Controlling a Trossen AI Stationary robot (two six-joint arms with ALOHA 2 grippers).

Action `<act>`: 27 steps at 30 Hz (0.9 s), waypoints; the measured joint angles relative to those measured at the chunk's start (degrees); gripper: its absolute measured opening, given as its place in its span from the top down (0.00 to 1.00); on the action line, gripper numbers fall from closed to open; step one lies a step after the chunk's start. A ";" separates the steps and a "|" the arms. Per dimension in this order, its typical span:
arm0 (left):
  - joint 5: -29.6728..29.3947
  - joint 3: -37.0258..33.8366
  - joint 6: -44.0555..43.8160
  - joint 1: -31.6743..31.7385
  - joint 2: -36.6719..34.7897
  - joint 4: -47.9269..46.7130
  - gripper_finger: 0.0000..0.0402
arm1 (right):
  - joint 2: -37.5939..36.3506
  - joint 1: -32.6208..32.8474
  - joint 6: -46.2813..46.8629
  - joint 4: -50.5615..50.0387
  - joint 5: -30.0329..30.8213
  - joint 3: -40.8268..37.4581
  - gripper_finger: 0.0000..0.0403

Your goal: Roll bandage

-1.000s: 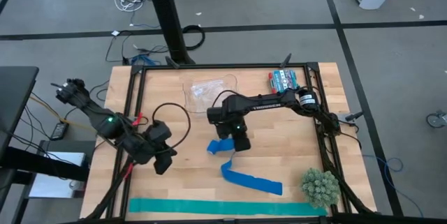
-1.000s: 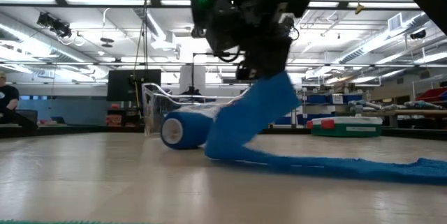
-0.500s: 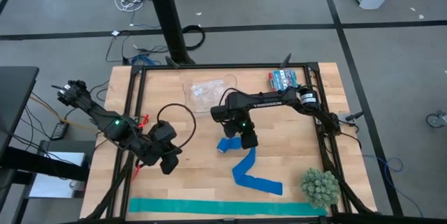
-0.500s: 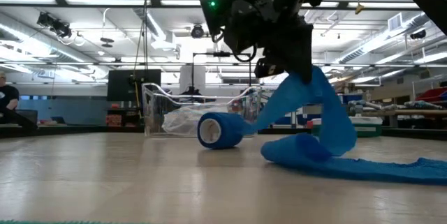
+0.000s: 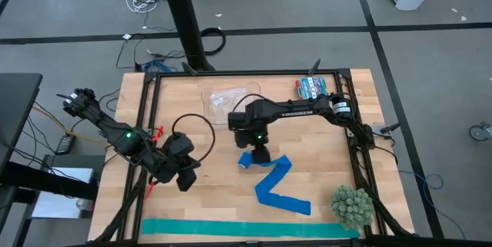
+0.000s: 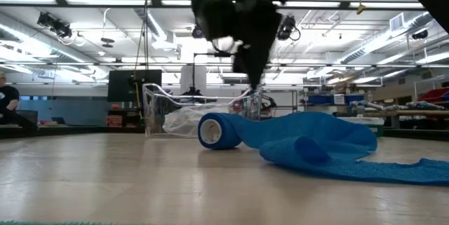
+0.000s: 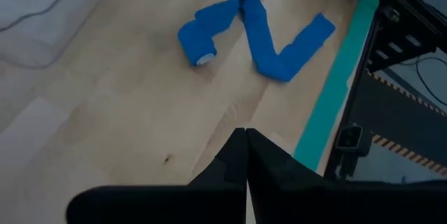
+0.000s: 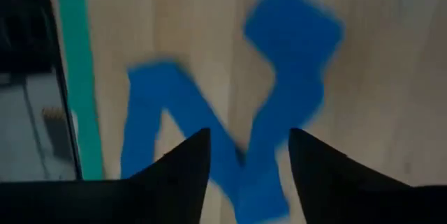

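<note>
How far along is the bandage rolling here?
Done: one end of the bandage is wound into a small roll on the table. In hand: nothing; the right gripper hangs open above the strip, and the left gripper waits shut off to the side. Left: the long zigzag tail lies unrolled.

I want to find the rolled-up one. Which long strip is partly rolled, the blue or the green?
The blue bandage: one end is a small roll under the right hand. The teal-green strip lies flat along the table edge.

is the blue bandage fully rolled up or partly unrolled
Partly unrolled: the bandage has a small roll at one end, its loose tail zigzagging flat on the table.
</note>
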 joint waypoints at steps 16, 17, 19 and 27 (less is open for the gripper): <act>0.88 0.00 -0.13 -0.02 0.00 -0.10 0.94 | 0.06 1.41 11.71 13.66 5.13 -4.76 0.35; 0.91 0.00 -0.14 -0.02 0.00 -0.10 0.94 | 0.07 1.07 12.21 14.11 5.35 -5.76 0.35; 0.93 0.00 -0.16 -0.08 -0.02 -0.08 0.94 | 0.07 0.64 13.32 15.39 6.42 -7.16 0.35; 1.00 0.00 -0.16 -0.13 -0.02 -0.09 0.93 | 0.07 0.84 16.32 19.82 7.09 -8.87 0.35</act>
